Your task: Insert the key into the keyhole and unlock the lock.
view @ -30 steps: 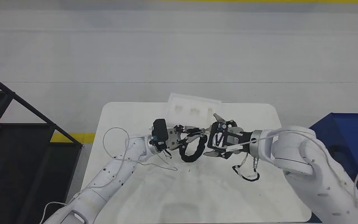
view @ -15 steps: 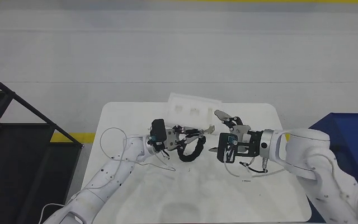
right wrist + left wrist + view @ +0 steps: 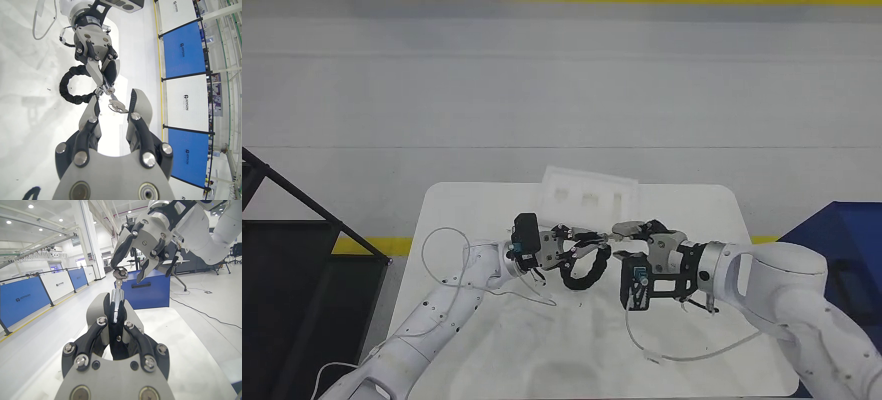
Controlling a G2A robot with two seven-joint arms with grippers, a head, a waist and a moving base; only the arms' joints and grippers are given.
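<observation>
The left gripper [image 3: 115, 303] is clamped on the chrome lock [image 3: 117, 294] above the table [image 3: 170, 332]. The key [image 3: 120, 274] sits in its keyhole. The right gripper [image 3: 115, 100] straddles the key's head, partly open, one pad touching. Blue barrier panels [image 3: 184, 51] carry lettering.

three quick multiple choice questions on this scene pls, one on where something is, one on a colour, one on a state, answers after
1. Where is the key?
A) its blade in the keyhole of the lock
B) well apart from the lock
C) beneath the lock, not touching it

2. What colour is the lock's cable loop?
A) red
B) black
C) yellow

3. How is the right gripper?
A) shut on the key
B) shut on the lock
C) open, with the key's head between its fingers

Answers:
1 A, the blade enters the chrome cylinder clamped in the left gripper.
2 B, the loop is black in the right wrist view.
3 C, a clear gap shows between its fingers.
</observation>
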